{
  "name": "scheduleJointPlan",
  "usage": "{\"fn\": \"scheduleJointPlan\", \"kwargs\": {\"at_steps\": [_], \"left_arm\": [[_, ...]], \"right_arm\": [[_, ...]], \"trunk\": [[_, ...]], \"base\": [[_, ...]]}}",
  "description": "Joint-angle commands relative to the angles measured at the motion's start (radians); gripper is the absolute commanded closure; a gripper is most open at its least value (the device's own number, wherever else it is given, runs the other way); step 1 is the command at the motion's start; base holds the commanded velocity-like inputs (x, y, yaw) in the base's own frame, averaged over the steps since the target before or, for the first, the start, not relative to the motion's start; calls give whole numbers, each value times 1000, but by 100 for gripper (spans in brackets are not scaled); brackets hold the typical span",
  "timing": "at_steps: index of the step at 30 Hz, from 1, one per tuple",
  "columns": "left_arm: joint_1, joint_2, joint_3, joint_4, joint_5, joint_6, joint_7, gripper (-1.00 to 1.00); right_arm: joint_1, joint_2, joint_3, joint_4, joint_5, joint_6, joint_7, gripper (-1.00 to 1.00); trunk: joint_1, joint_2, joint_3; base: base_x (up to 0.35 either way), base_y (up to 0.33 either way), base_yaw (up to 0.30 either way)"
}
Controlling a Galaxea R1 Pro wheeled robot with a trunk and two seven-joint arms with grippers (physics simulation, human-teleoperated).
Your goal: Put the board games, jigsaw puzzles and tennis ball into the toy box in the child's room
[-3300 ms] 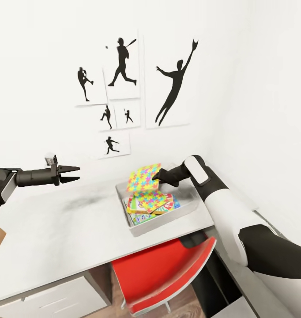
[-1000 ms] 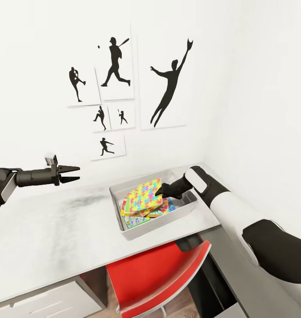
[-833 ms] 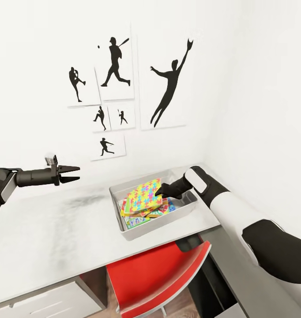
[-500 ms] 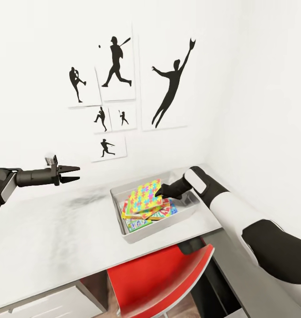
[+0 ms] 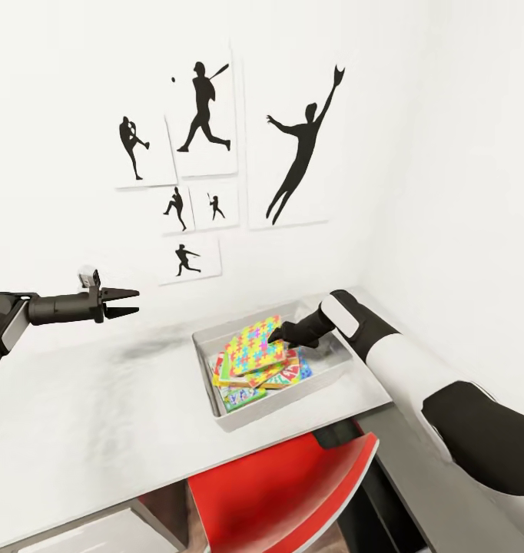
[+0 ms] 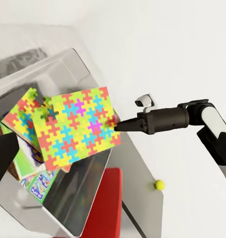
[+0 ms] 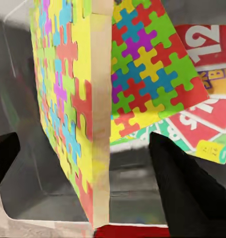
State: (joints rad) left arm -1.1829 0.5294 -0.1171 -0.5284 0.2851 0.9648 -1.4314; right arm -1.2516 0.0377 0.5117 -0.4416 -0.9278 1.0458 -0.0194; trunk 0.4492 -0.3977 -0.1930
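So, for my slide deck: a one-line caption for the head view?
Right gripper releases a jigsaw puzzle into the grey toy box.

Illumination is bright, even and diffuse; no single light source is identifiable. The white walls (image 5: 446, 153) render near overexposure, with little shading at the corner. Shadows are soft: a faint dark smudge lies on the table (image 5: 101, 399) top. The head view shows wide-angle stretching toward the edges. In the right wrist view, the jigsaw puzzle (image 7: 73, 109) edge is slightly soft, and the toy box (image 7: 48, 198) wall beyond appears blurred. No glare is visible.
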Motion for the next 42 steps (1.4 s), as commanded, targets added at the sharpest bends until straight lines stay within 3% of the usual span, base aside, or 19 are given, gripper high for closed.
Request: {"fn": "scheduleJointPlan", "kwargs": {"at_steps": [1,35,42], "left_arm": [[-1,1,-6,1,3,11,-4,-100],[-1,1,-6,0,3,10,-4,-100],[-1,1,-6,0,3,9,-4,-100]], "right_arm": [[-2,-1,5,0,-5,1,-2,-100],[-2,-7,-3,-11,-6,1,-1,-100],[-2,-7,-4,-11,-6,-46,0,-100]], "trunk": [[1,-2,-2],[1,-2,-2],[1,-2,-2]], "base": [[78,28,0],[-21,2,0],[-120,0,-8]]}}
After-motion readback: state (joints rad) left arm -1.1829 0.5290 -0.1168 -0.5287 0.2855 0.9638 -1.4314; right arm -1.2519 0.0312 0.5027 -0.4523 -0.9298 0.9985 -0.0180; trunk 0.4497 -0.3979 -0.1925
